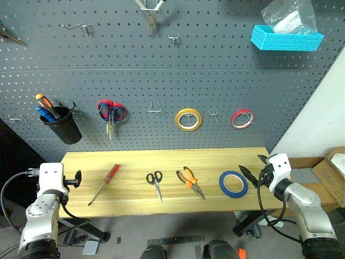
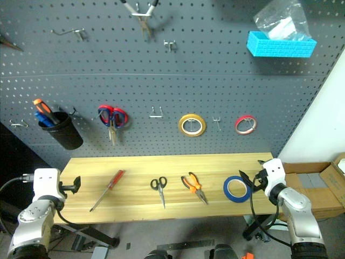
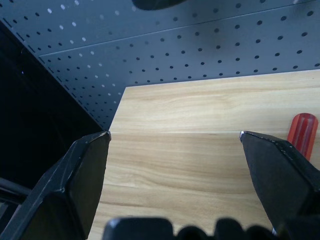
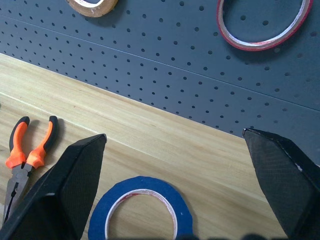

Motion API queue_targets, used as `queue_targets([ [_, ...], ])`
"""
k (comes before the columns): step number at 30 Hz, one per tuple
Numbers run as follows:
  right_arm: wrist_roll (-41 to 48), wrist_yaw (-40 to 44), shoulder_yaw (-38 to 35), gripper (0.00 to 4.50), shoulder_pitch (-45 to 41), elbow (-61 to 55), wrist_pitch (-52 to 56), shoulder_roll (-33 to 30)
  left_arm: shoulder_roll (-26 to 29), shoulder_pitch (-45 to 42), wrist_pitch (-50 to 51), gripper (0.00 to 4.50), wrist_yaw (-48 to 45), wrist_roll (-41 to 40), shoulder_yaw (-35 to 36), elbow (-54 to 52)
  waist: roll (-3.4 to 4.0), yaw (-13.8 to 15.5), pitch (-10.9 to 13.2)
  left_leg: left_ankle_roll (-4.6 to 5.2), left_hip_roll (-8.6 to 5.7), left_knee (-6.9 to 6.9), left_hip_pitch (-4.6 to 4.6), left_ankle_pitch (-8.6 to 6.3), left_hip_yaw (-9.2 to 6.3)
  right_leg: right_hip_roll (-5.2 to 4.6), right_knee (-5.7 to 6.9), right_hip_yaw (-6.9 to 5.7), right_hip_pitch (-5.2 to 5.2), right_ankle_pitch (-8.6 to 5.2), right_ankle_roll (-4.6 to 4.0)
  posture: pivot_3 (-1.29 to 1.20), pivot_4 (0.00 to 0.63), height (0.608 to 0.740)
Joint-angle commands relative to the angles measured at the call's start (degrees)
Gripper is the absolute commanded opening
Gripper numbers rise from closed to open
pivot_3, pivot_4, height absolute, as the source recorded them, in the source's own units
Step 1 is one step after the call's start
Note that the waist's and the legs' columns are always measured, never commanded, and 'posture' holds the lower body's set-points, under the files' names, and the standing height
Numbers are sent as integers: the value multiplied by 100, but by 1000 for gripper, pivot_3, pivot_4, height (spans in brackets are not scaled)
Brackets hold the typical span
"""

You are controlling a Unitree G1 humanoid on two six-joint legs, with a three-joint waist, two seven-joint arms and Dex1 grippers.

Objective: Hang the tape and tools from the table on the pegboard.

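Nothing is hung yet; by the look of it this is the approach before the first pick. At the lower left of the head view the left gripper (image 1: 77, 178) hovers at the table's (image 1: 135, 208) left edge, its fingers spread wide and empty. The screwdriver (image 1: 105, 183) lies just to the right of it, then the black-handled scissors (image 1: 155, 182) at centre, the pliers (image 1: 190, 182), and the blue tape (image 1: 233, 183) right of centre. At the lower right the right gripper (image 1: 252, 171) stands spread just beside the tape, holding nothing. The next move probably calls for the right gripper to close over the tape's rim, lift it and carry it to a free hook (image 1: 155, 108) on the pegboard (image 1: 215, 81).

The wood top is bare but for these four things. On the board above, from left to right, hang a black cup (image 1: 62, 125) of tools, red-and-blue scissors (image 1: 111, 113), a yellow ring (image 1: 188, 119) and a red ring (image 1: 242, 118); a blue bin (image 1: 285, 39) sits at the upper right. Cardboard boxes (image 1: 329, 172) stand at the far right.
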Motion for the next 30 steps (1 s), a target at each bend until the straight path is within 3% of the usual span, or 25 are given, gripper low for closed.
queue_targets([
  [1, 81, -7, -102, 4500, -56, -132, -74, -57, 82, -10, -109, 4447, 31, -1, 157, -85, 0, 0, 0, 0, 0, 0, 0, 0, 0, 0, 0, 0, 0, 0, 0, 0, 10, 740],
  [16, 141, 132, 11, 4500, 101, -432, 133, -80, 98, 142, -263, 4447, -280, 57, 16, -445, 1, 5, 1, 0, 1, -1, -2, 0, 3, 0, 0, 2, -4, 0, 0, 9, 24, 740],
  [26, 17, 267, 430, 4500, 473, -1645, 842, -271, 142, 337, -6, 4447, -1009, -99, -86, -1501, 33, 8, 124, 1, 6, 2, -7, 0, 9, 0, 2, 7, -12, -14, -24, -15, 88, 740],
  [30, -222, 231, 776, 4500, 576, -2109, 1306, -462, 326, 336, 93, 4447, -1512, 61, -446, -1835, 23, 7, 235, 1, 9, 2, -15, 0, 9, 1, 2, 7, -19, -17, -29, -30, 120, 740],
])
